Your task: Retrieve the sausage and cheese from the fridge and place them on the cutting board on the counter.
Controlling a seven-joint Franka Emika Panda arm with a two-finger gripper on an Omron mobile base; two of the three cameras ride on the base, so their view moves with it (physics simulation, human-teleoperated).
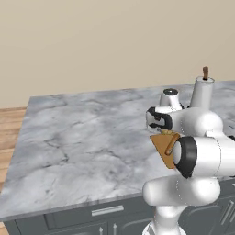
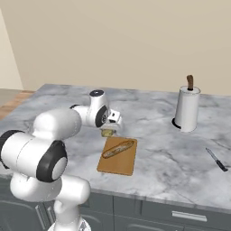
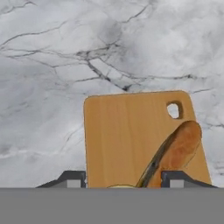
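My gripper hangs just above the far edge of the tan wooden cutting board on the marble counter. It is open just above the cheese, a small pale yellow lump. In the hand view the cheese shows as a yellow sliver between the two dark fingertips, low over the board. The sausage lies diagonally on the board, elongated, orange-brown, with rounded ends and a dark line along it. In the hand view the sausage lies towards the board's hanging hole. The fridge is out of view.
A white paper towel roll on a brown-topped holder stands at the back right of the counter. A dark-handled knife lies near the right edge. Bare marble stretches to the left of the board. Dark grey drawers run below the front edge.
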